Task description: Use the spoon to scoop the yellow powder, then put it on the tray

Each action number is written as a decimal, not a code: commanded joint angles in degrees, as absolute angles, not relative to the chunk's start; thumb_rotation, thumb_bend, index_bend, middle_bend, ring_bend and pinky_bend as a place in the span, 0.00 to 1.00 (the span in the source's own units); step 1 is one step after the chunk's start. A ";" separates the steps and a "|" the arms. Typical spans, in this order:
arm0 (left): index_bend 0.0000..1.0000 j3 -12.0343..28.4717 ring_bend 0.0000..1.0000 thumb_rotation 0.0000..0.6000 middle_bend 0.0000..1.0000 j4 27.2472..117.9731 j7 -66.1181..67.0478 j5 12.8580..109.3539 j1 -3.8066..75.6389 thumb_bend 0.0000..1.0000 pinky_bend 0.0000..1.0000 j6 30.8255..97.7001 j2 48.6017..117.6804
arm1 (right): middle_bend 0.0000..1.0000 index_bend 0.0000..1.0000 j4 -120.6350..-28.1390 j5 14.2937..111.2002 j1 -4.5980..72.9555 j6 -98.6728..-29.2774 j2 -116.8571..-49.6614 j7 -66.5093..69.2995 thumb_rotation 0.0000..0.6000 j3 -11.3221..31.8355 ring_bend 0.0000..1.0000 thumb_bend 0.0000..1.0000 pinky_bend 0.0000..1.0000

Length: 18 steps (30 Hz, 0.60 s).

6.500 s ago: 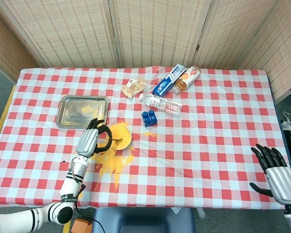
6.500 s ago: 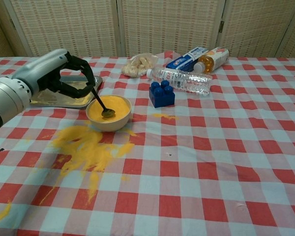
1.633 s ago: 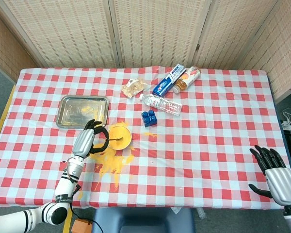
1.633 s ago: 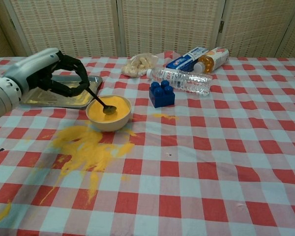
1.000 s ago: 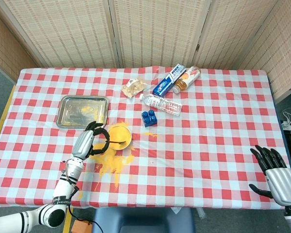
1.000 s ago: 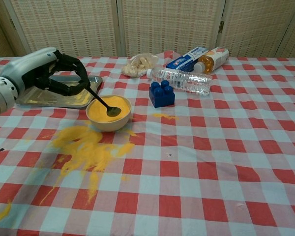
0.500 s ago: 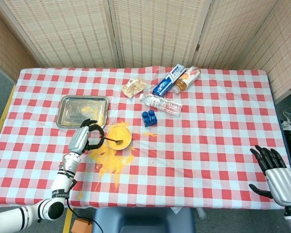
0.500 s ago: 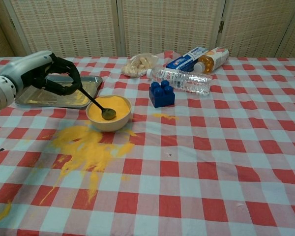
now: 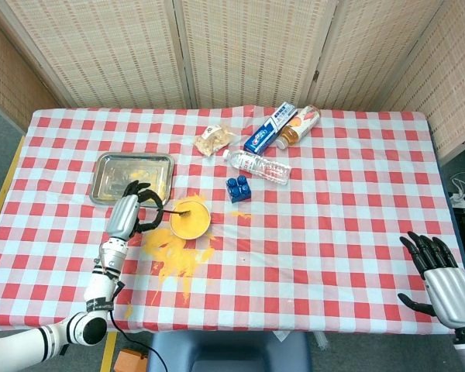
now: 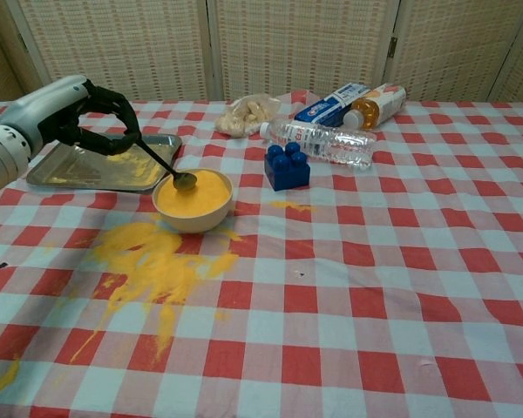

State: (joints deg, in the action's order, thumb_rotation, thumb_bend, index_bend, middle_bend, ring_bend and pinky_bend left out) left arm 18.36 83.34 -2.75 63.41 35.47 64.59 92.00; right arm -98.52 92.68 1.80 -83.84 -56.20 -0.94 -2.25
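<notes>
Your left hand (image 10: 70, 113) grips the spoon (image 10: 161, 165), its tip in the powder in the bowl (image 10: 193, 202) beside the tray (image 10: 87, 170). Tilt it and any powder falls back into the bowl. Your right hand (image 9: 442, 283) hangs spread, holding nothing.

A matt woven cloth in red and white checks covers the table (image 10: 401, 287). The tray (image 10: 70, 171) is shiny brushed metal with a dull reflection. The spoon (image 10: 167, 169) looks like dark, glossy metal. The bowl (image 10: 193, 212) appears smooth and pale, holding fine, matt yellow powder (image 10: 194, 193); more powder (image 10: 148, 261) lies dusty on the cloth. The water bottle (image 10: 318, 143) is clear, glossy plastic, the toy block (image 10: 287, 166) smooth blue plastic. The left hand (image 10: 74, 113) has a satin silver shell with black fingers. Behind, the screen (image 10: 296, 43) is rough woven cane in wood frames.
</notes>
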 commanded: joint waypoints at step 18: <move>0.83 21.54 0.15 1.00 0.44 93.11 -4.77 53.15 35.53 0.68 0.05 57.43 85.16 | 0.00 0.00 -98.52 93.18 1.64 -84.21 -55.96 -0.47 1.00 -2.45 0.00 0.06 0.00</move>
State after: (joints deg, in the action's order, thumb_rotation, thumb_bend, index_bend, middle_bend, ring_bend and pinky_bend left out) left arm 20.17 92.29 -4.00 57.28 35.10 60.45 86.82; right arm -98.52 93.18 1.64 -84.21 -55.95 -0.47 -2.44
